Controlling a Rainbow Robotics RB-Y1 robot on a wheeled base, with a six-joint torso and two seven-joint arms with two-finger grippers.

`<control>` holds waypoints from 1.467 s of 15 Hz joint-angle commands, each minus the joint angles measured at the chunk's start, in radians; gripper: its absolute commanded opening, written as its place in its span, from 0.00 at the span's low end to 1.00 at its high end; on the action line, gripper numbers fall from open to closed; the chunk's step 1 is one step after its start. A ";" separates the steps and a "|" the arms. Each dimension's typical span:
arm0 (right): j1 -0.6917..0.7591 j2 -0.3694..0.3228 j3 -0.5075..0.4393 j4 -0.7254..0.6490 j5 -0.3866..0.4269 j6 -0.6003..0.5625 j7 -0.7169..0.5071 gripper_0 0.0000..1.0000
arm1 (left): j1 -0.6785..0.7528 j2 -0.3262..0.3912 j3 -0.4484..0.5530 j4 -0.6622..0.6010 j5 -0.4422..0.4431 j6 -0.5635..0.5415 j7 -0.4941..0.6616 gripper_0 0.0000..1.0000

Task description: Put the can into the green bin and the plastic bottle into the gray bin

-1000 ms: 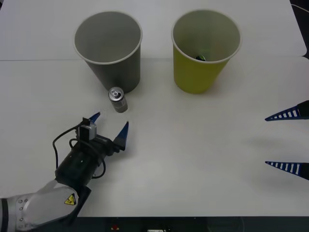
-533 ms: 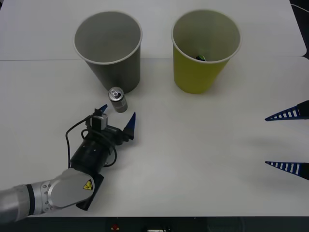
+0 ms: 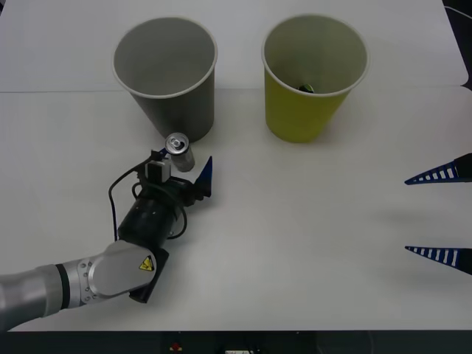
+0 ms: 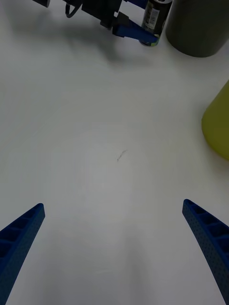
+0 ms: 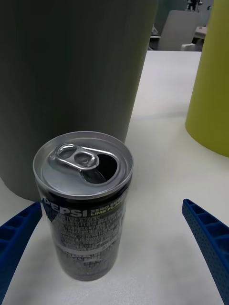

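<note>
We see the left pincer point(image 3: 182, 164) low over the white surface point(image 3: 310, 236), its blue fingers spread apart on either side of the can point(image 3: 179, 152), one finger point(image 3: 204, 174) showing clearly just beside the can's right and the other mostly hidden behind the wrist camera. In the left wrist view the can point(image 5: 85, 209) stands upright between the two fingers point(image 5: 206, 238), its opened pull-tab top facing up and its dark body printed with a label; we see a gap on the one side, while on the other we cannot tell whether the finger touches. The can stands just in front of the gray bin point(image 3: 167, 74), close to its base, and the green bin point(image 3: 313, 74) stands upright to the right of the gray one, well apart from the can, with something small and dark lying inside it. The right pincer point(image 3: 442, 214) hovers at the right edge of the surface, far from both bins, with its fingers wide apart and nothing between them; in its wrist view we see bare surface between the fingers point(image 4: 205, 238).
</note>
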 commanded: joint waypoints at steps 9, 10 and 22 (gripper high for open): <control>0.000 0.000 0.000 0.000 0.000 0.000 0.000 1.00 | -0.028 -0.039 0.008 0.090 -0.013 -0.001 0.000 0.00; 0.000 0.000 0.000 0.000 0.000 0.000 0.000 1.00 | -0.028 -0.036 0.008 0.087 -0.019 -0.004 0.000 0.00; 0.000 0.000 0.000 0.000 0.000 0.000 0.000 1.00 | 0.023 0.102 0.042 -0.062 -0.111 -0.120 0.020 0.00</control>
